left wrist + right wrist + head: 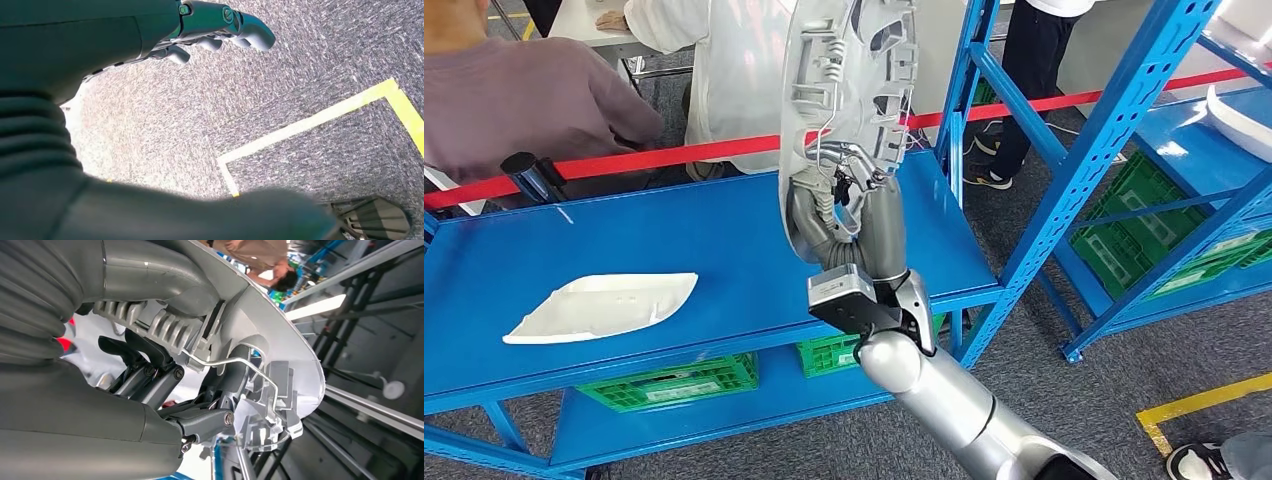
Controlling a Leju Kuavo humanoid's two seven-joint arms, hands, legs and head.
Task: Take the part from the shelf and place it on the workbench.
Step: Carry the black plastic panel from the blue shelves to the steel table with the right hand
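Part (pixel 849 90) in my right hand (pixel 849 195): light grey moulded plastic, ribbed inside, semi-gloss, with a thin bare metal wire clip (pixel 235 362) across it. My right forearm (pixel 944 395) is brushed silver metal, the wrist cover (pixel 35 300) matt grey ribbed rubber. Workbench (pixel 724 240) is smooth glossy blue painted metal. White part (pixel 604 305) lying on it looks smooth matt plastic. Under my left hand (pixel 220 30), floor (pixel 300 65) is rough speckled grey carpet.

white ribbed part (pixel 849 90) at 12 o'clock, plain white panel (pixel 604 305) at 9, blue workbench (pixel 724 250), green crates (pixel 674 380), red barrier tape (pixel 664 155), speckled grey carpet (pixel 300 65) with yellow line (pixel 320 117).
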